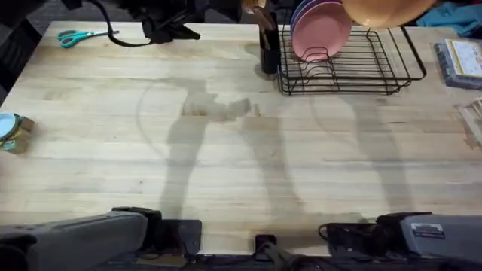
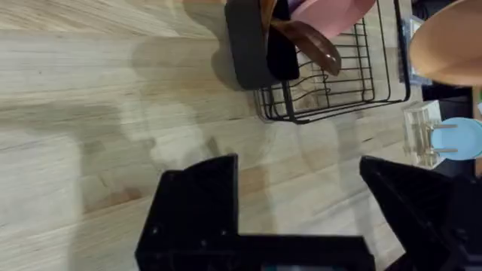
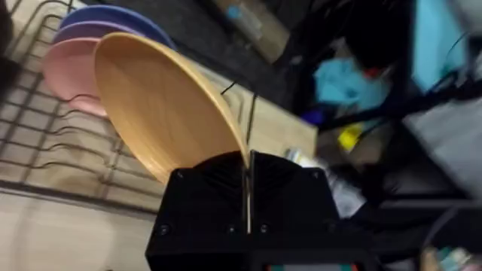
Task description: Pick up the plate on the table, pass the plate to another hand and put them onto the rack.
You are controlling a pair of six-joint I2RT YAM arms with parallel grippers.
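Observation:
The orange-tan plate [image 3: 162, 105] is held by its rim, tilted on edge, in my right gripper [image 3: 247, 169], which is shut on it. The plate hangs above the far right end of the black wire rack [image 1: 346, 68], as the overhead view shows the plate [image 1: 384, 11]. A pink plate [image 1: 320, 30] and a purple-blue plate [image 3: 113, 19] stand in the rack's slots just behind it. My left gripper [image 2: 301, 211] is open and empty over the bare table [image 1: 226, 150], short of the rack [image 2: 346, 90]. From there the orange plate [image 2: 448, 49] shows in the air beyond the rack.
A black utensil holder [image 1: 269, 49] with wooden utensils stands against the rack's left end. Teal scissors [image 1: 75, 36] lie at the far left. A tape roll [image 1: 11, 132] sits at the left edge, and a clear box [image 1: 459, 60] at the right.

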